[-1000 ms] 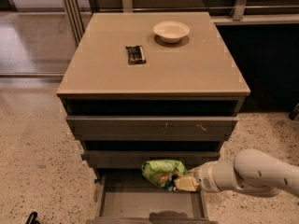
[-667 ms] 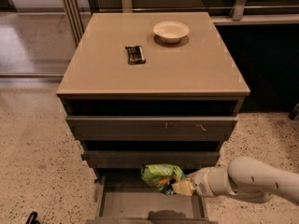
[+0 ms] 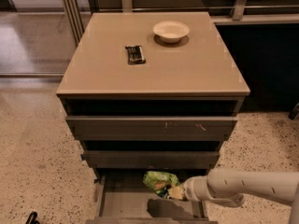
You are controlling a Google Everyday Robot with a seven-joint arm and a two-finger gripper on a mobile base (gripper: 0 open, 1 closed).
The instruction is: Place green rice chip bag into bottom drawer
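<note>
At lower centre of the frame, the claw (image 3: 179, 193) grips the right end of the green rice chip bag (image 3: 159, 181), held just left of it over the open bottom drawer (image 3: 120, 203).

Green rice chip bag (image 3: 160, 182) — bright green, crinkled foil with orange-yellow print — held clear of the tray floor, roughly level, over the right rear part of the tray; dark shadow cast on the grey inside beneath. Bottom drawer (image 3: 122, 204) — lowest of three, standing open, shallow, plain grey within. Gripper (image 3: 180, 193) at the bag's right end, clamped on it, just above the drawer's right side.
</note>
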